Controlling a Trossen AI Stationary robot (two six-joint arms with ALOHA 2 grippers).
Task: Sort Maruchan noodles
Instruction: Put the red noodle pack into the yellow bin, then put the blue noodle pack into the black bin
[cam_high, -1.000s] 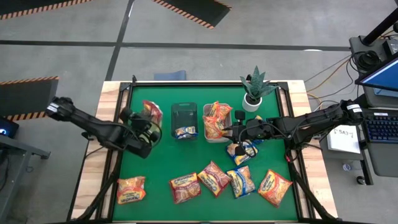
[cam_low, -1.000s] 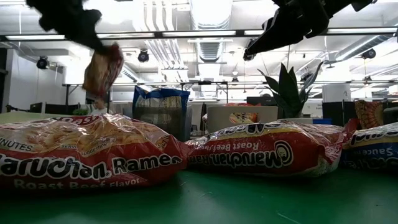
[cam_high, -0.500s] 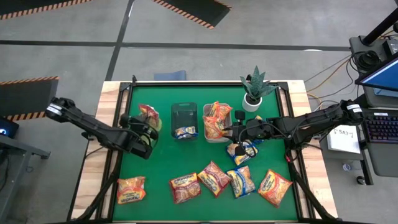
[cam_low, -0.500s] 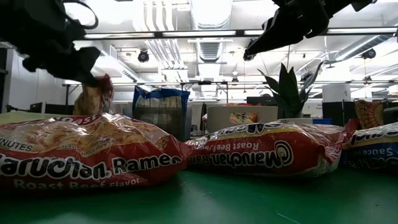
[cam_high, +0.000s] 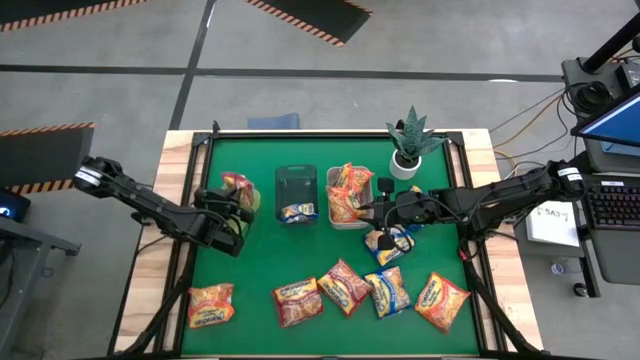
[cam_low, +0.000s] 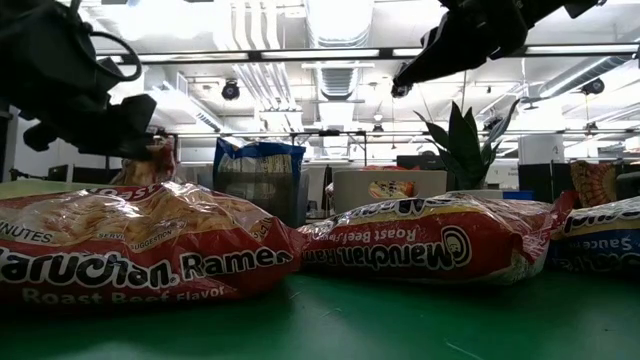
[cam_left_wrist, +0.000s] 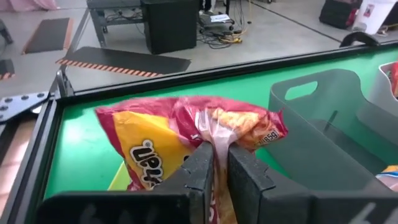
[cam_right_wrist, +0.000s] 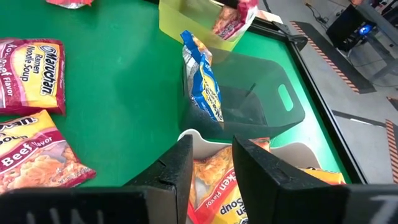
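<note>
My left gripper (cam_high: 238, 203) is shut on a red-and-yellow Maruchan noodle packet (cam_left_wrist: 180, 127) at the table's far left, at a yellow-green bin (cam_right_wrist: 186, 18). The same packet (cam_right_wrist: 234, 17) shows inside that bin's outline in the right wrist view. Whether it rests on the bin, I cannot tell. To the right, a dark bin (cam_high: 296, 182) has a blue packet (cam_right_wrist: 202, 81) leaning on its wall. My right gripper (cam_right_wrist: 212, 155) hangs open, with nothing between its fingers, over a white bin (cam_right_wrist: 186, 138) that has orange packets (cam_high: 348, 195) in it. My left gripper pinches a gathered fold of the packet's plastic (cam_left_wrist: 212, 134) between its two fingers, near the middle of one edge. The fingers come slanting down from the table's left side. The packet bulges out beyond the fingertips, crumpled at the pinch.
Several packets lie along the near half of the table (cam_high: 211, 304) (cam_high: 297, 302) (cam_high: 441, 301), and a blue one (cam_high: 388, 242) lies below my right arm. A potted plant (cam_high: 412, 140) stands at the far right. Two packets (cam_low: 140, 250) (cam_low: 430, 245) fill the low view.
My left gripper has gone down toward the yellow-green bin with the red packet and has rolled at the wrist. The packet, which hung high over the table, now sits low at the bin. My right arm has kept still.
</note>
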